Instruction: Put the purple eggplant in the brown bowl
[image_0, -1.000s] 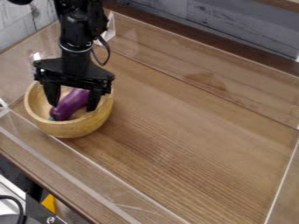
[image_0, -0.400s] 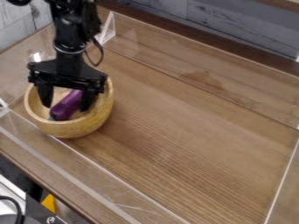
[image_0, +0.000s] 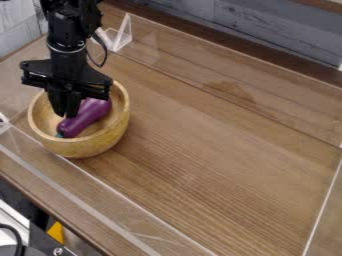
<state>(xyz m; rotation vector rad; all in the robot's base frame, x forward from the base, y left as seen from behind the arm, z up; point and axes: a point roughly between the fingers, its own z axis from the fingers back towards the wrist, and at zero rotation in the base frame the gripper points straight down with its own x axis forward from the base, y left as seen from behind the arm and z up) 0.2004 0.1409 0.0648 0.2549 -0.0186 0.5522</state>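
The purple eggplant (image_0: 84, 117) lies inside the brown bowl (image_0: 112, 131) at the left of the wooden table, slanting from lower left to upper right. My gripper (image_0: 64, 103) hangs over the bowl's left half, pointing steeply down. Its black fingers are pressed together just left of the eggplant's upper end, with nothing seen between them. The fingertips reach down to about the bowl's rim and hide part of its inside.
Clear plastic walls (image_0: 201, 45) ring the wooden table (image_0: 227, 140). A small clear holder (image_0: 122, 31) stands at the back wall behind the arm. The front edge of the table runs diagonally at lower left.
The gripper's fingers, spread wide over the bowl before, have closed together. The hand shifted a little to the left in the picture. The eggplant stays in the bowl.
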